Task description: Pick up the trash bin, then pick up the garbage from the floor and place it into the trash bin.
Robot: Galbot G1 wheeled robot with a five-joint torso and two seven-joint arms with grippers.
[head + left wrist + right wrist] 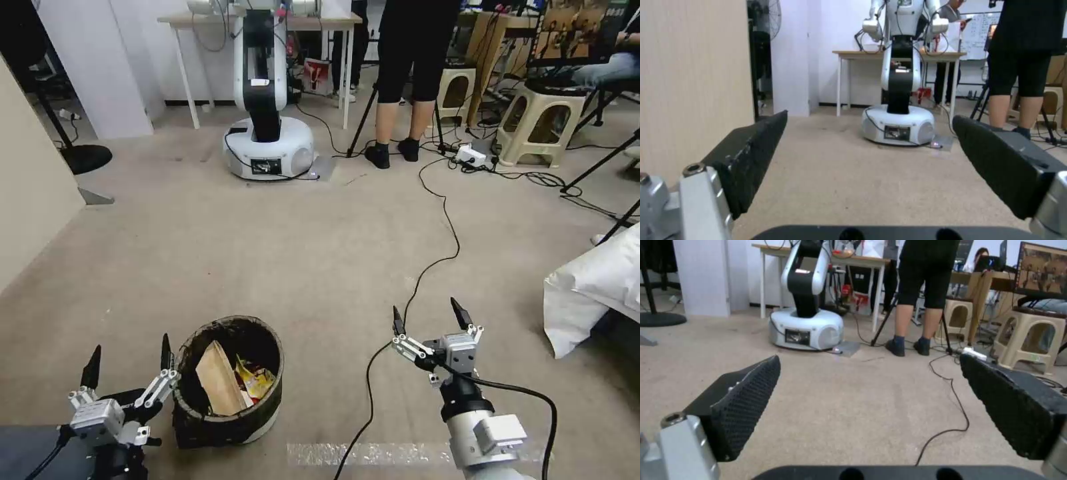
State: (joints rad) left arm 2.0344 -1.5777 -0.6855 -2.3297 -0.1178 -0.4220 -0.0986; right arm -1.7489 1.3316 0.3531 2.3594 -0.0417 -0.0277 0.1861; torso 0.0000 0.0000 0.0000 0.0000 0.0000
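Beige carpet floor holds the trash bin, garbage inside, just beside the left tool; right tool spread empty. Judged next: grasping the rim.

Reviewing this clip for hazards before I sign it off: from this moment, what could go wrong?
1. The black cable runs across the carpet right under the right gripper; its open jaws or the base could snag it.
2. The trash bin stands on the floor close beside the open left gripper; a careless sideways move could tip it, spilling the brown paper bag and wrappers.
3. A person stands ahead, near another robot.
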